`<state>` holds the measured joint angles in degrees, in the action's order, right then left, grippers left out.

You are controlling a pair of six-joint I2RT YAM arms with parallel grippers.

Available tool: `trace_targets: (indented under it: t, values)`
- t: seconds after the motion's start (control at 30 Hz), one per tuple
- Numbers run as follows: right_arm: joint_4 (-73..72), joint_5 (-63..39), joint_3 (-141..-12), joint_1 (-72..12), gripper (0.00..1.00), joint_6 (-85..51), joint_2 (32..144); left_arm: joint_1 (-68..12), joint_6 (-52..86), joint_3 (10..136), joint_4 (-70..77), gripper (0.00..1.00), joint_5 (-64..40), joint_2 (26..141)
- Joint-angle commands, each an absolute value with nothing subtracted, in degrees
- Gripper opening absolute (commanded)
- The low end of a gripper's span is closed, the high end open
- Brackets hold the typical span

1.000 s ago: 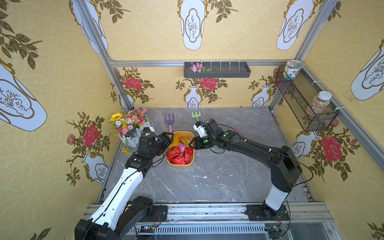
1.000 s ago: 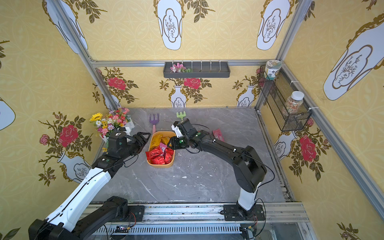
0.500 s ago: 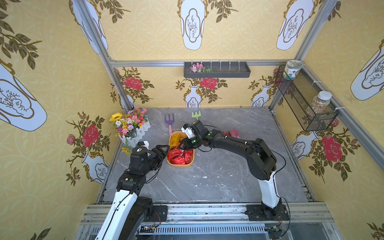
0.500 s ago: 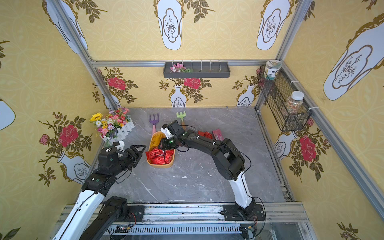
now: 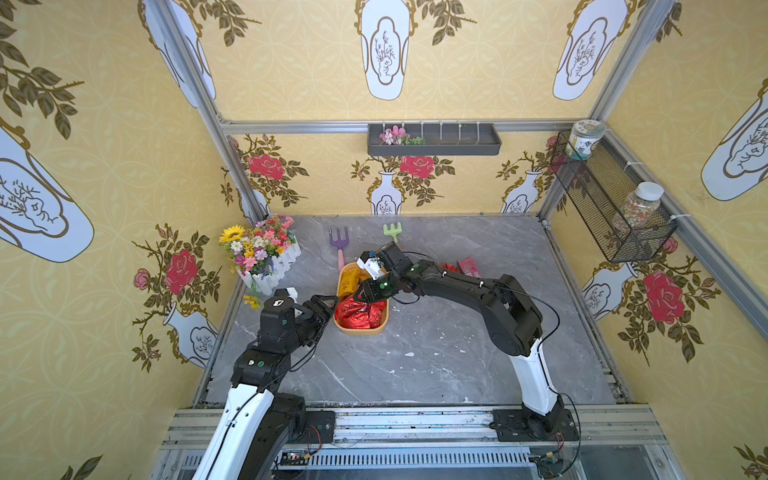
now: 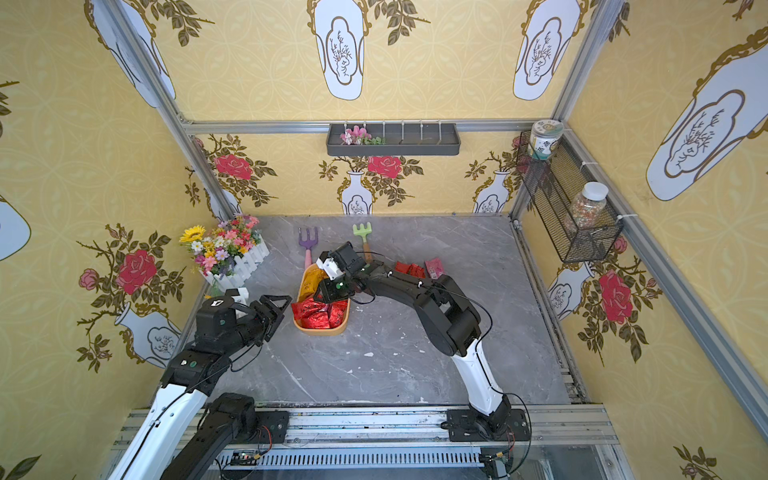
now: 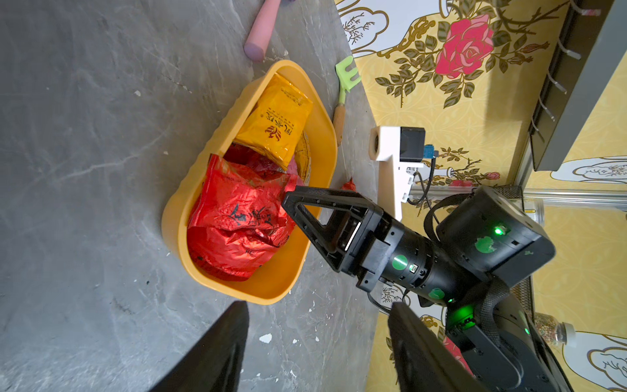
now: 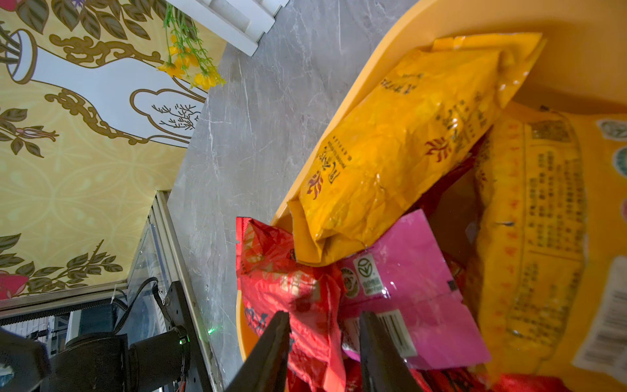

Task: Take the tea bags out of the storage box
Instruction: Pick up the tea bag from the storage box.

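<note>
The orange-yellow storage box sits left of the table's middle. It holds crinkly red tea bags, yellow ones and a pink one. My right gripper reaches down into the box. Its jaws are open and straddle a crumpled red tea bag, beside the pink one. My left gripper is open and empty, just outside the box's left wall. Red and pink tea bags lie on the table behind the right arm.
A purple toy fork and a green rake lie just behind the box. A white picket flower box stands at the left wall. A dark shelf hangs on the back wall, and a wire basket with jars on the right wall.
My right gripper swung left from beside the box to down among the tea bags, and its jaws narrowed. The left arm drew back toward the front, its gripper still open.
</note>
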<state>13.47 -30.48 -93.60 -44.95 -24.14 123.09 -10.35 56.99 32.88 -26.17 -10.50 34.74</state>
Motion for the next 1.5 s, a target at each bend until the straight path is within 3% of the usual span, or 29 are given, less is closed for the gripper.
trace_targets:
  t: [0.0, 0.27, 0.67, 1.03, 1.3, 1.47]
  values:
    - [11.7, -31.82, -93.39, -44.99, 0.36, -23.98, 123.49, -10.31, 55.99, 33.28, -25.32, 0.7, -11.25, 35.32]
    - [10.08, -32.13, -91.68, -44.65, 0.26, -24.53, 122.96, -10.33, 55.46, 34.45, -26.06, 0.7, -11.14, 35.42]
    - [6.04, -34.26, -87.99, -43.61, 0.0, -27.47, 119.83, -10.29, 55.46, 34.54, -25.76, 0.7, -11.26, 35.42]
    - [3.15, -35.89, -81.59, -42.46, 0.0, -30.39, 111.8, -10.28, 55.03, 34.9, -25.37, 0.7, -12.01, 35.47]
    - [5.12, -32.16, -71.21, -38.69, 0.0, -31.46, 97.78, -11.6, 54.56, 36.64, -21.64, 0.68, -13.58, 39.34]
    - [7.73, -25.35, -60.57, -33.14, 0.0, -34.88, 84.53, -18.87, 55.89, 37.1, -16.77, 0.69, -10.24, 43.65]
